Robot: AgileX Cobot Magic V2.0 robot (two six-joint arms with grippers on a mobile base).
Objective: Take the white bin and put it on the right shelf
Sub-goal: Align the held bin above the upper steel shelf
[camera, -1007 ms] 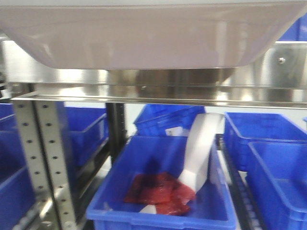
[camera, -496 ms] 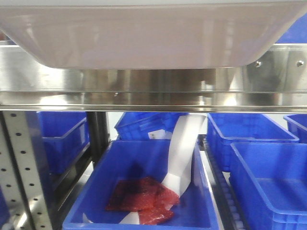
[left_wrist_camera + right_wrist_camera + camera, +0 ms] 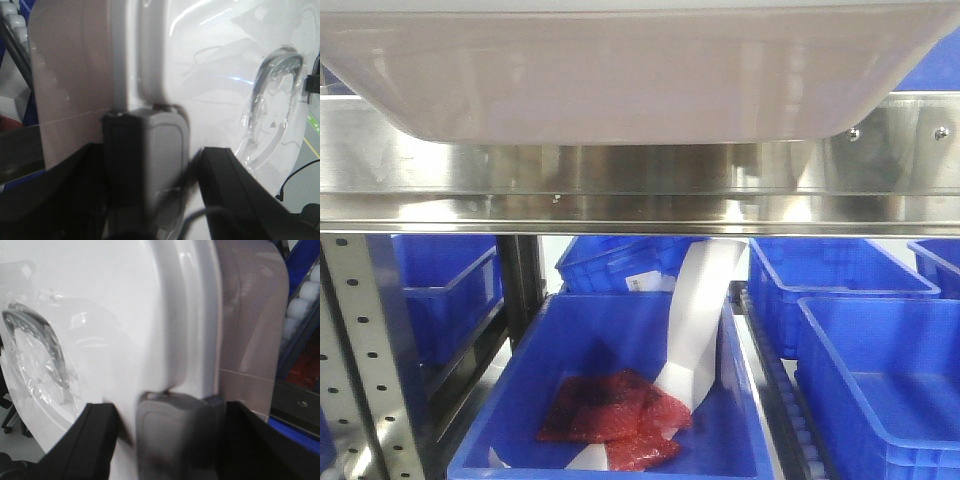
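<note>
The white bin (image 3: 620,80) fills the top of the front view, its pale pinkish underside hanging just above and in front of the right shelf's shiny steel rail (image 3: 620,190). In the left wrist view my left gripper (image 3: 155,190) is shut on the white bin (image 3: 75,75), its black fingers (image 3: 235,195) flanking a grey latch (image 3: 160,150) at the lid's edge. At the other end my right gripper (image 3: 177,440) is likewise shut on the bin (image 3: 100,315), around a grey latch (image 3: 175,430). The glossy lid (image 3: 185,300) shows in both wrist views.
Below the rail stands a blue crate (image 3: 620,320) holding red packets (image 3: 610,410) and a white strip (image 3: 695,310). More blue crates sit at the right (image 3: 880,340), left (image 3: 450,280) and behind. A perforated grey upright (image 3: 355,340) stands at the lower left.
In the front view the shelf rail, upright and crates have slid to the left while the bin keeps its place at the top. Both grips look unchanged.
</note>
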